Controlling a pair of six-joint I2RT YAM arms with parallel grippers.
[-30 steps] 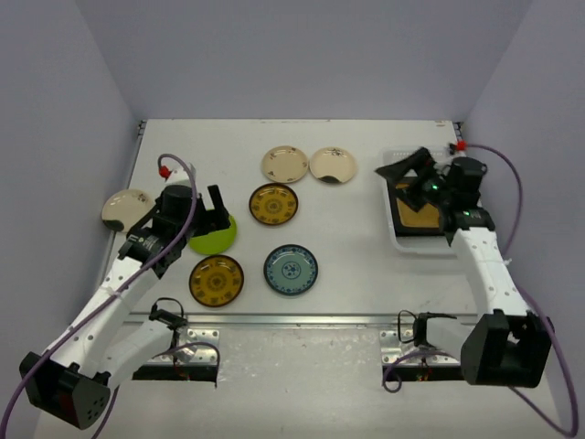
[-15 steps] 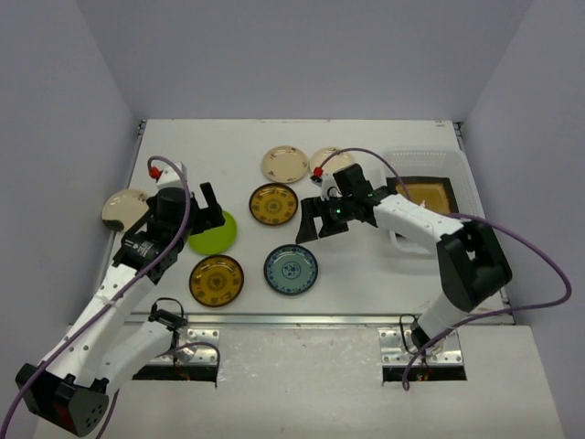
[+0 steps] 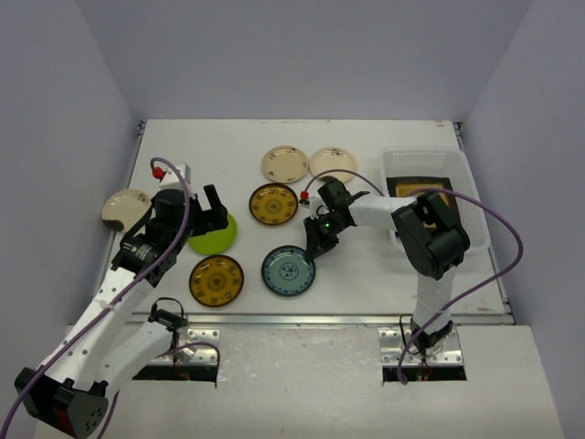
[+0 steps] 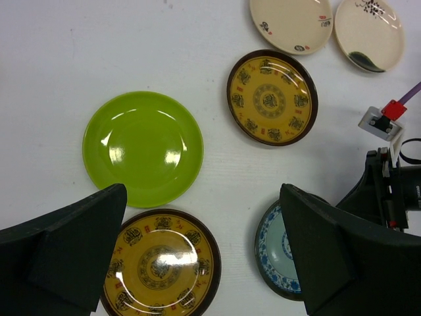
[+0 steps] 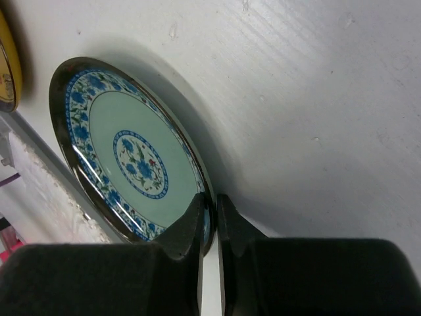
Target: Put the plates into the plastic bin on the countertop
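Right hand [image 3: 315,245] has swung across from the plastic bin [image 3: 462,183] to the blue-white plate [image 3: 287,272] and clamped onto its rim

Its fingers [image 5: 186,227] pinch the plate's right edge at mid-counter [image 3: 366,274], well left of the bin, which sits far right with a square amber-centred plate [image 3: 420,187] inside. The left hand [image 3: 212,208] hangs with jaws wide apart above the lime green plate [image 4: 143,148] on the left, with an amber-patterned plate [image 3: 217,280] just on its near side
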